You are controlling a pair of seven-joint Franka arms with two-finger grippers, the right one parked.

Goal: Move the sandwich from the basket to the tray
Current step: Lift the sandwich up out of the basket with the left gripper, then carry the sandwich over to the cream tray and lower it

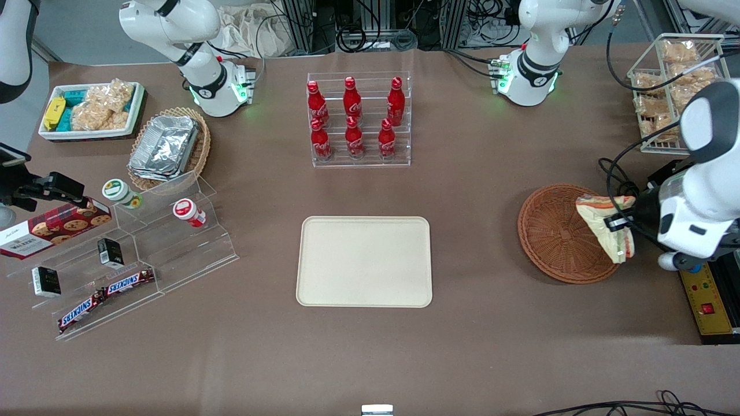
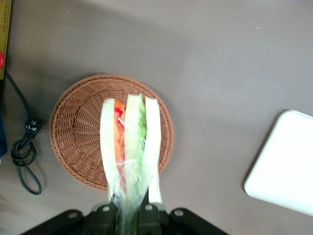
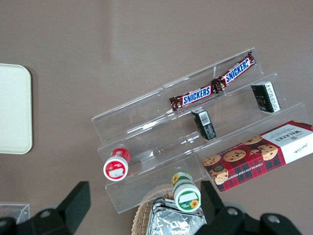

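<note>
The sandwich (image 1: 607, 228) is a plastic-wrapped wedge of pale bread with orange and green filling. My left gripper (image 1: 617, 224) is shut on it and holds it in the air above the rim of the reddish-brown wicker basket (image 1: 555, 234) on the working arm's side. In the left wrist view the sandwich (image 2: 131, 147) hangs from my gripper (image 2: 128, 213) over the basket (image 2: 78, 142), which holds nothing else. The cream tray (image 1: 364, 261) lies bare at the table's middle, toward the parked arm from the basket; its corner shows in the left wrist view (image 2: 286, 164).
A clear rack of red cola bottles (image 1: 357, 118) stands farther from the front camera than the tray. A wire bin of snack bags (image 1: 673, 86) and a yellow control box (image 1: 708, 303) sit at the working arm's end. A clear stepped shelf (image 1: 136, 254) with snacks lies toward the parked arm's end.
</note>
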